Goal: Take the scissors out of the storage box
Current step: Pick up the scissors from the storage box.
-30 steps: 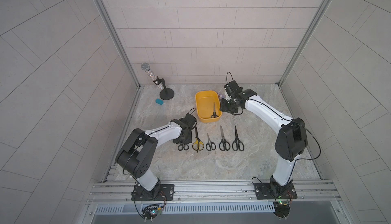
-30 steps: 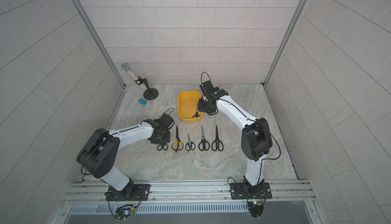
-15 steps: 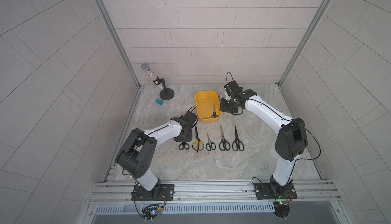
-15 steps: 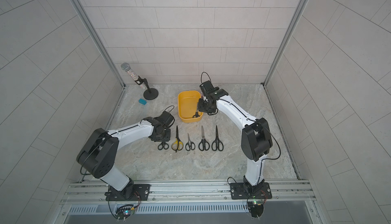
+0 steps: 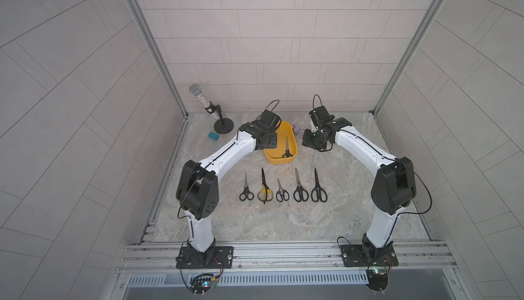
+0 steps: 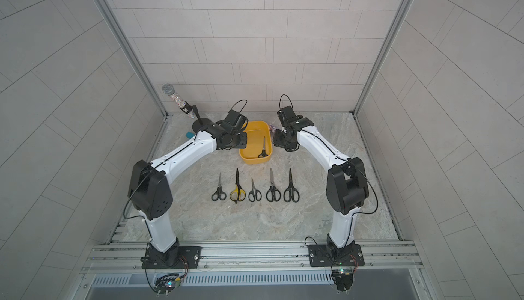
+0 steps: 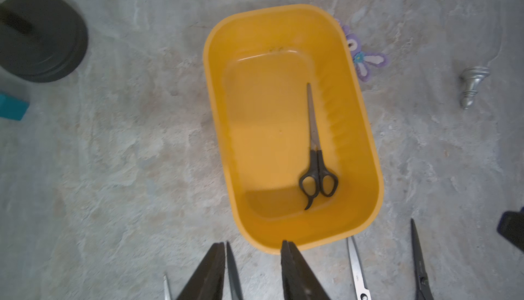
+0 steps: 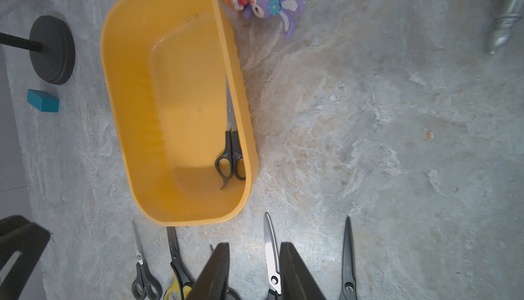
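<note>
Black left hand (image 7: 252,243) partly open, empty, hovering over near end of storage box (image 7: 219,120). Right hand (image 8: 255,244) also part-open, empty, beside box. Last scissors (image 7: 316,154) flat inside, close along wall on right arm's side. Five pairs (image 5: 282,190) in row on table (image 5: 283,227). Best: descend over pivot, straddle crosswise, keep clear of wall.
</note>
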`<move>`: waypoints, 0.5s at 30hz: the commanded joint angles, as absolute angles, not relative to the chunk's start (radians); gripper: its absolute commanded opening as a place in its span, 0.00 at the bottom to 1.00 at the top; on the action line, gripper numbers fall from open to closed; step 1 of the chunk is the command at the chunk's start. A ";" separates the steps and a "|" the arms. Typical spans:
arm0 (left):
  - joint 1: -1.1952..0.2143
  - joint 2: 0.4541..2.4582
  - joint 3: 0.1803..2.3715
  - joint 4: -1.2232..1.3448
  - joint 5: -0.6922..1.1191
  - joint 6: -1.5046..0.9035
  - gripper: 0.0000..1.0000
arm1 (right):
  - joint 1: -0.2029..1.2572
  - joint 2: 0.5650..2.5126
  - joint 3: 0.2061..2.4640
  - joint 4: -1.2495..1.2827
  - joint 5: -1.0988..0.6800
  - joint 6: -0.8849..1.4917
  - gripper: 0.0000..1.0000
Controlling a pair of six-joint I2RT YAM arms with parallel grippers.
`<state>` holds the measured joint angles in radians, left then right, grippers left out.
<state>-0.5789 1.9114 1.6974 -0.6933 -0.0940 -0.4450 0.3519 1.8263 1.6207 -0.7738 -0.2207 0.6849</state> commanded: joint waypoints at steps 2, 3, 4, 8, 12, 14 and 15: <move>-0.630 2.066 1.833 -0.748 -0.022 -0.421 0.38 | 0.318 1.755 1.583 -0.784 -0.216 0.683 0.35; -0.641 2.105 1.872 -0.762 -0.016 -0.426 0.37 | 0.312 1.748 1.575 -0.784 -0.217 0.683 0.35; -0.647 2.136 1.905 -0.776 -0.011 -0.429 0.37 | 0.306 1.743 1.569 -0.784 -0.218 0.683 0.35; -0.654 2.252 2.034 -0.850 0.023 -0.452 0.36 | 0.284 1.721 1.551 -0.782 -0.222 0.682 0.35; -0.655 2.318 2.097 -0.879 0.016 -0.458 0.35 | 0.265 1.707 1.544 -0.783 -0.226 0.680 0.35; -0.655 2.340 2.115 -0.892 0.007 -0.467 0.34 | 0.259 1.705 1.541 -0.784 -0.227 0.676 0.35; -0.654 2.350 2.118 -0.895 0.003 -0.472 0.34 | 0.258 1.704 1.540 -0.784 -0.228 0.676 0.35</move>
